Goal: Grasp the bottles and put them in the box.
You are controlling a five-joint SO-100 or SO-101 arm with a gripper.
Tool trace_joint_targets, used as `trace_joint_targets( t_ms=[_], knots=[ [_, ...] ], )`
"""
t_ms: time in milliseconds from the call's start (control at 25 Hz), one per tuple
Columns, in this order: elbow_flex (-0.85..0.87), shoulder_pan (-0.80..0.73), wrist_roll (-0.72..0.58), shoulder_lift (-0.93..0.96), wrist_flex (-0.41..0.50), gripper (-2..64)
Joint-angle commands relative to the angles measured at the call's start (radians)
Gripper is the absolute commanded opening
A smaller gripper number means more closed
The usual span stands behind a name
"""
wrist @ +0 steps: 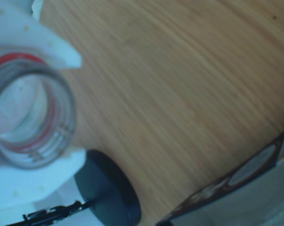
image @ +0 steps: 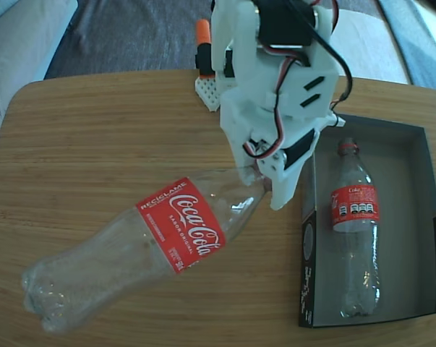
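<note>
One bottle (image: 131,253) is in hand: the tool (image: 264,181) is clamped on its neck, and the wrist view shows the open mouth (wrist: 28,117) held between the white fingers (wrist: 38,47). In the fixed view its body trails down-left of the tool, low over or resting on the table (image: 95,137); which cannot be told. The step is judged to be carrying. The next move calls for swinging the bottle right over the near wall and laying it lengthwise.

The box (image: 420,217), right of the tool, holds the second bottle (image: 356,231), neck away, with free floor on its right.
</note>
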Motion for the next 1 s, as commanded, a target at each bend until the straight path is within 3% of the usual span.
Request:
trace_joint_targets(
  t_ms=[0, 960],
  knots=[
    [-0.066, -0.048, 0.003, 0.029, 0.067, 0.1],
    [-0.066, -0.526, -0.008, 0.028, 0.055, 0.0]
  ],
)
